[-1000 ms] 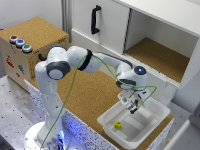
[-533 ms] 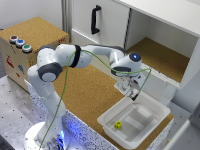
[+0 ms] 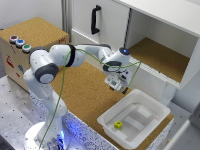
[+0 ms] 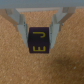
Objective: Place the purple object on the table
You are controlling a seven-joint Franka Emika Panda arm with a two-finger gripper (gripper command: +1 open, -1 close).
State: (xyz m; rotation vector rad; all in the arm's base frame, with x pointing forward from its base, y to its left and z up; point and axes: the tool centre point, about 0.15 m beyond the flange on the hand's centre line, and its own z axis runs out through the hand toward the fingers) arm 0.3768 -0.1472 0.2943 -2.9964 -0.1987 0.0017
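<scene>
Since a second ago, when my arm hung over the white bin, these notes mark the change.

Arm: swung off the white bin [image 3: 134, 119] and back over open cork, between the bin and the middle of the tabletop [image 3: 82, 87].

Pincer [image 3: 116, 83]: clenched on the purple object [image 4: 38, 40]; in the wrist view both fingers [image 4: 22, 26] press its sides.

Purple object: held off the cork, above bare tabletop near the bin's edge; yellow marks show on its face.

Yellow cube [image 3: 118, 125]: lying in the bin, untouched.

Height: I cannot tell how far the block hangs above the cork.

Meaning: carry looks nearly done; I judge lowering and release remain.

Risk: letting go too high could make it tumble.
</scene>
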